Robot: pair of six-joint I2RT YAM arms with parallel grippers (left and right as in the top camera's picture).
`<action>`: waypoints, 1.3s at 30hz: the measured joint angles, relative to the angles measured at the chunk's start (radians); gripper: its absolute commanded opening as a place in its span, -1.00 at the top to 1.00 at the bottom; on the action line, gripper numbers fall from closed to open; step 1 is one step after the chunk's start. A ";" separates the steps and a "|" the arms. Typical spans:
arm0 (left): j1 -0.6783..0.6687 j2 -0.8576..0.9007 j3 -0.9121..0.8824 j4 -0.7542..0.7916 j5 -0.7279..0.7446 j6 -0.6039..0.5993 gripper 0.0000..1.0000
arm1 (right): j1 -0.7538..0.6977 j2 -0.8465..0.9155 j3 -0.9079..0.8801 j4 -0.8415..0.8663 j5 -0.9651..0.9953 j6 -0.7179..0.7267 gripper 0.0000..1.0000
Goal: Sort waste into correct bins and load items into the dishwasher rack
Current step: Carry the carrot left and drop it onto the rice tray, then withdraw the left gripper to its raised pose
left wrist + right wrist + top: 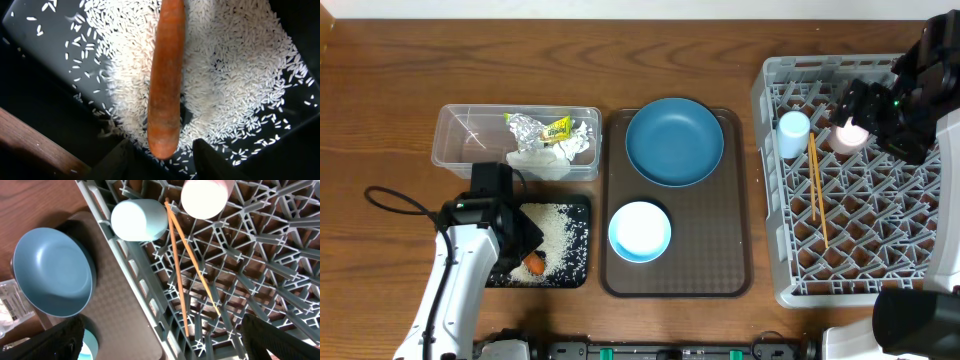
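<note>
I am reading this as the tail end of the waste step. The carrot (165, 80) is lying flat on the rice in the black tray (586, 215), which sits just left of the brown serving tray (720, 250), beside its near half. The left gripper (167, 162) is hanging low over it with its fingers apart, one tip on either side of the carrot's nearer end and not clamping it, so I am judging it released. Right of the serving tray, the dishwasher rack (880, 250) is already holding the light blue cup (137, 219), the pale pink cup (202, 197) and the chopsticks (185, 265), which are lying across the lattice. The right gripper (162, 330) is hovering over the rack's side nearest the serving tray, fingers spread wide and carrying nothing. On the serving tray itself, the blue plate (674, 141) at the far end and the white-and-blue bowl (640, 231) at the near end are waiting. The next move, as I judge it, is lifting the left arm straight up out of the black tray. After that comes taking the bowl or plate by its thin, smooth rim, which calls for a careful tilted approach, and carrying it right into the rack.
</note>
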 measured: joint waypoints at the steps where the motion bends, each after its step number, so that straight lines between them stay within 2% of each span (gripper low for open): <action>1: 0.000 0.000 0.000 0.000 0.000 0.004 0.06 | 0.000 0.000 0.000 0.000 0.000 0.000 -0.99; 6: 0.000 0.000 0.019 -0.021 0.000 0.024 0.04 | 0.000 0.000 0.000 0.000 0.000 0.000 -0.99; 12: 0.000 -0.011 0.144 -0.040 0.024 0.072 0.04 | 0.000 0.000 0.000 0.000 0.000 0.000 -0.99; 19: -0.024 -0.027 0.214 -0.012 0.209 0.205 0.04 | 0.000 0.000 0.000 0.000 0.000 0.000 -0.99; 26: -0.226 -0.027 0.214 0.027 0.262 0.246 0.06 | 0.000 0.000 0.000 0.000 0.000 0.000 -0.99; 30: -0.364 -0.027 0.214 0.070 0.235 0.257 0.07 | 0.000 0.000 0.000 0.000 0.000 0.000 -0.99; 39: -0.559 -0.021 0.214 0.111 0.157 0.261 0.08 | 0.000 0.000 0.000 0.000 0.000 0.000 -0.98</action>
